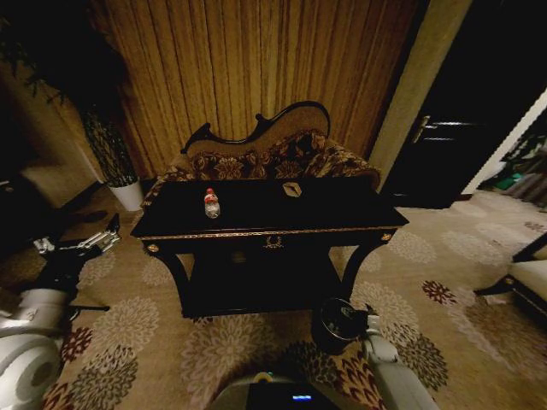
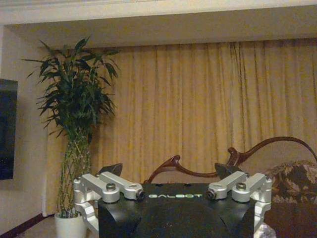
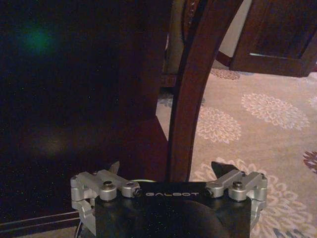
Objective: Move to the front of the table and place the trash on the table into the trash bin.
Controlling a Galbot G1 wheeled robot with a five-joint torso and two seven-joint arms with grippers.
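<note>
The black table with gold trim stands straight ahead. On its top, left of centre, stands a clear bottle with a red cap, and a small tan angular piece lies farther back near the middle. The dark round trash bin sits on the carpet by the table's front right leg. My right gripper hangs low beside the bin, open and empty, facing that leg. My left gripper is held out left of the table, above the height of its top, open and empty.
A floral sofa stands right behind the table, before a gold curtain. A tall plant in a white pot is at the back left. A dark door and a chair are on the right. Patterned carpet surrounds the table.
</note>
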